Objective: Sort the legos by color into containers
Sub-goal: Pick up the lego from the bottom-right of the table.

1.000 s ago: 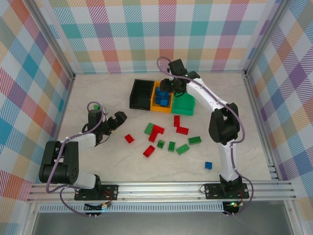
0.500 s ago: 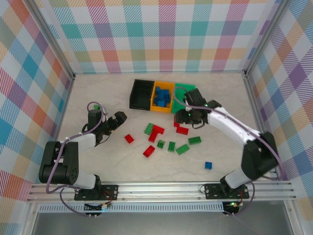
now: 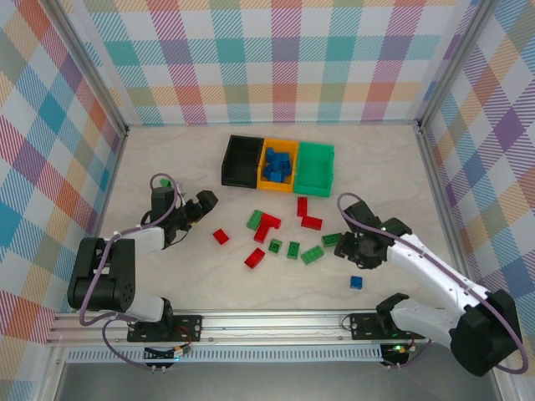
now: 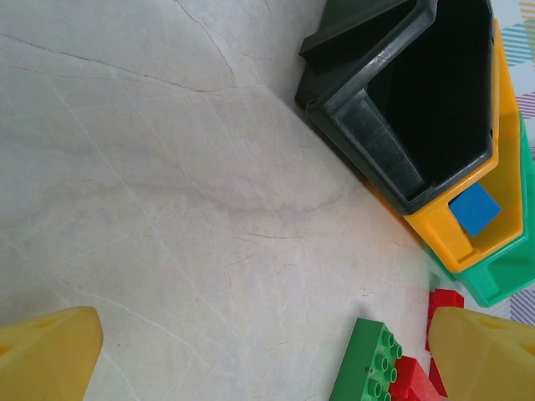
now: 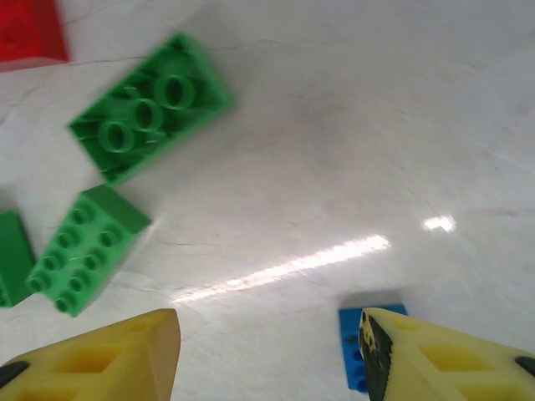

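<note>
From above, the black bin, orange bin and green bin stand joined in a row at the back of the table, with blue bricks lying in the orange bin. Red bricks and green bricks are scattered in front of the bins, and a lone blue brick lies at the near right. The right gripper was over the bins a second ago and above the red bricks by the green bin half a second ago. It has now swung out to the near right, between the rightmost green brick and the lone blue brick. The left gripper has not moved and sits low on the left, with a green brick right beside its wrist. In the left wrist view its fingers stand wide with bare table between them. The black bin is ahead, and a green and a red brick lie by the right finger. In the right wrist view the fingers are partly spread and hold nothing. The lone blue brick is just beside the right one, and three green bricks lie farther off.
</note>
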Robot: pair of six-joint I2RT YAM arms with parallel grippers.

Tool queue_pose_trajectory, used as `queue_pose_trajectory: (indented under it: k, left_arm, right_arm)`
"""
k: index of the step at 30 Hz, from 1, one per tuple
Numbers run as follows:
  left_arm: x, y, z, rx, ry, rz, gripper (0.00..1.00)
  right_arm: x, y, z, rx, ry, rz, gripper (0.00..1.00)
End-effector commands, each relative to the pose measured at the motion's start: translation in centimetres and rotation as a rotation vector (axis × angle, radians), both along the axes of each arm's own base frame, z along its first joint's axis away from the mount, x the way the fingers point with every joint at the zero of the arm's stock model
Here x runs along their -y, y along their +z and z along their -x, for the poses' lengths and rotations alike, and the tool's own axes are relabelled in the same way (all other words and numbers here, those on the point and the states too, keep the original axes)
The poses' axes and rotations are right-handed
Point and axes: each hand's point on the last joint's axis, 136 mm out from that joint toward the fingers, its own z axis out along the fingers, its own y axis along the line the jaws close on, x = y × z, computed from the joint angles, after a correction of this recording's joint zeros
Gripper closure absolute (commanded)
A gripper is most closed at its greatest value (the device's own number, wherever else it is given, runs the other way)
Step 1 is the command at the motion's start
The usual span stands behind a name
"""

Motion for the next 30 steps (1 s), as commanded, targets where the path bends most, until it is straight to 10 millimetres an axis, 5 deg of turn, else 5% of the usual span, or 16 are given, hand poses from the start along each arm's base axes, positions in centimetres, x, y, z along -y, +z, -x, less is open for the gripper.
queue_pose_trajectory:
  k: [1,7,17,22,30]
  left_arm:
    - [-0.1,0.4,-0.4,0.014,-0.001,0.019,0.00]
    - [0.0,0.7,-0.3,0.018,-0.001,0.023,0.00]
    - [-0.1,0.6,-0.4,0.014,0.001,0.014,0.00]
    - [-0.2,0.6,-0.4,0.012,0.003,0.008,0.00]
    - [-0.6,0.7,-0.3,0.007,0.010,-0.014,0.00]
  right_arm:
    - [2.6,-2.1,3.7,-0.131,-0.158,0.072,0.36]
    - [2.9,-3.5,5.4,-0.185,-0.208,0.059,0.33]
    - [-0.6,-5.0,4.8,-0.245,-0.077,0.003,0.38]
    - [-2.9,-6.2,4.3,-0.277,-0.006,-0.041,0.53]
    - [-6.7,-4.9,0.5,-0.216,0.133,-0.069,0.69]
